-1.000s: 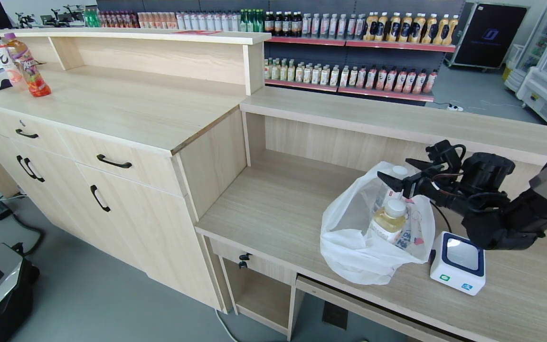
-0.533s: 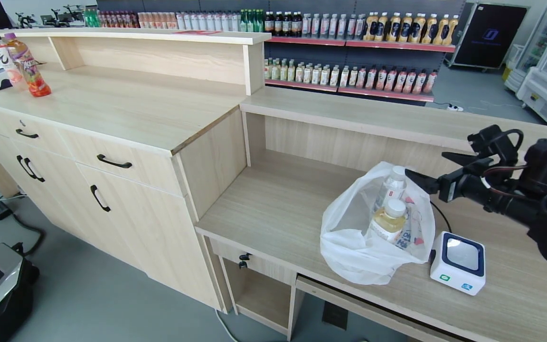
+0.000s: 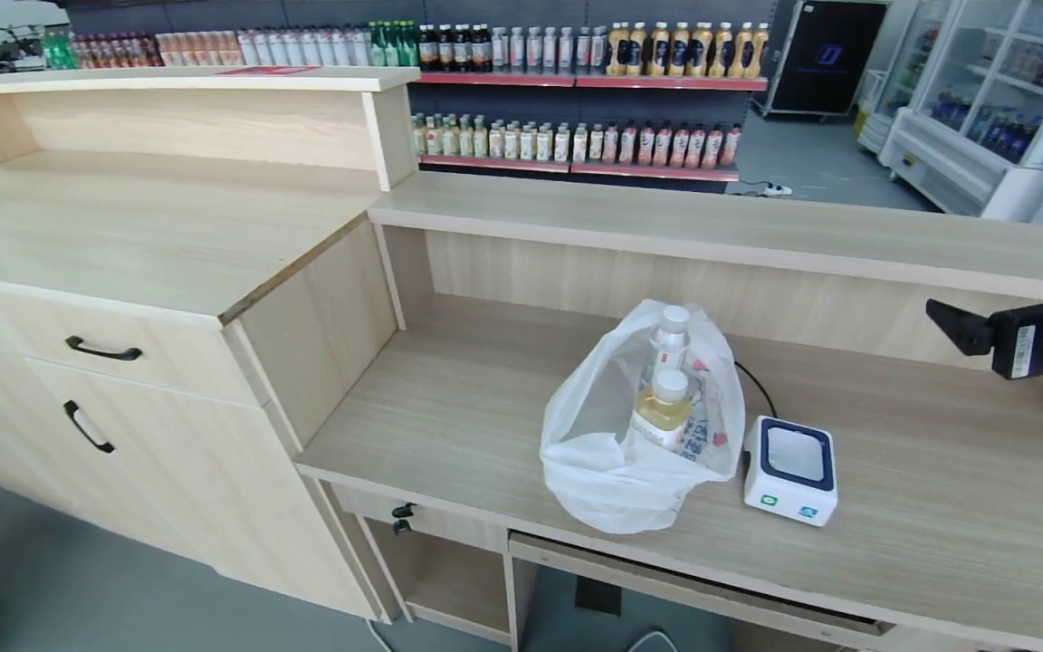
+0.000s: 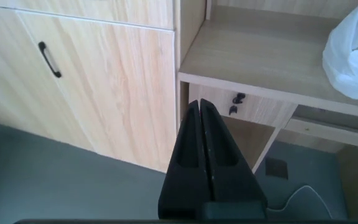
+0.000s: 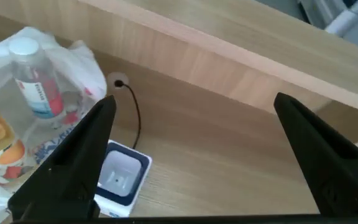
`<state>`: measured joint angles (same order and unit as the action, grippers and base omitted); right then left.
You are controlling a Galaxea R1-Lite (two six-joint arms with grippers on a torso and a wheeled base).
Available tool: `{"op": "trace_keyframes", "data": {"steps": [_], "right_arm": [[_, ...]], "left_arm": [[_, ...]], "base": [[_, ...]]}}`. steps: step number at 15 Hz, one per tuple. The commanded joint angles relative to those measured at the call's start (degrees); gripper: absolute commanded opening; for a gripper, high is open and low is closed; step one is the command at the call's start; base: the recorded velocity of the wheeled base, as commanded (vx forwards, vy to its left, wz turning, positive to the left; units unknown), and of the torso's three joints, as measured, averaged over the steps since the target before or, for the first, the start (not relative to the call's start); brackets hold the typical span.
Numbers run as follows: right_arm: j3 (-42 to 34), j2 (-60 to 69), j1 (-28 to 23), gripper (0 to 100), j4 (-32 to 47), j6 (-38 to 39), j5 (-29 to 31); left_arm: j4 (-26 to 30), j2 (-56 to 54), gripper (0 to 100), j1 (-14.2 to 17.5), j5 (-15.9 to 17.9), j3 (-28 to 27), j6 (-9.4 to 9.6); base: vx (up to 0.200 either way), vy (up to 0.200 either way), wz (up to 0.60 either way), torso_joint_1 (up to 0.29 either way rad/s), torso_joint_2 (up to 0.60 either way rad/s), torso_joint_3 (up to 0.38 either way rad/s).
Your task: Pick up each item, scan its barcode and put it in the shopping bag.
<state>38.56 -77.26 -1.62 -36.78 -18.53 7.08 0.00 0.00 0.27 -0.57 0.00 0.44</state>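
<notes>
— Where is the right gripper (image 5: 194,106)?
— Above the pale wooden counter (image 3: 893,507), well apart from the white plastic shopping bag (image 3: 603,462); jaws spread wide, empty.
— And the left gripper (image 4: 199,115)?
— Up higher than the light wood cabinet door (image 4: 123,93), fingers pressed together on nothing.
— The items?
— The clear white-capped bottle (image 3: 669,337) and the yellow drink bottle (image 3: 662,412) stand inside the bag.

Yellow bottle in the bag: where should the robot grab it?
Probably by the neck, just under its white cap, coming straight down from above. The yellow bottle stands upright, and the bag wraps its sides but is open on top.
</notes>
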Motion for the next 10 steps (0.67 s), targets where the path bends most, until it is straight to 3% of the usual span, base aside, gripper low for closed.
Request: {"op": "trace_keyframes", "data": {"steps": [1, 4, 7, 10], "right_arm": [[6.2, 4.4, 0.0, 100, 6.0, 3.9, 4.2], [5.7, 5.6, -0.1, 100, 7.9, 8.9, 6.8], [1.1, 8.0, -0.3, 100, 7.6, 13.3, 6.8], [-16.0, 24.0, 0.2, 100, 7.5, 14.4, 4.2]], "left_arm": [[0.0, 0.0, 0, 0.0, 0.0, 0.0, 0.00], [0.0, 0.0, 0, 0.0, 0.0, 0.0, 0.00], [0.0, 0.0, 0, 0.0, 0.0, 0.0, 0.00], [0.0, 0.0, 0, 0.0, 0.0, 0.0, 0.00]], "base": [[0.000, 0.000, -0.60, 0.002, 0.00, -0.002], [0.000, 0.000, -0.60, 0.002, 0.01, 0.006], [0.000, 0.000, 0.00, 0.000, 0.00, 0.000], [0.000, 0.000, 0.00, 0.000, 0.00, 0.000]]}}
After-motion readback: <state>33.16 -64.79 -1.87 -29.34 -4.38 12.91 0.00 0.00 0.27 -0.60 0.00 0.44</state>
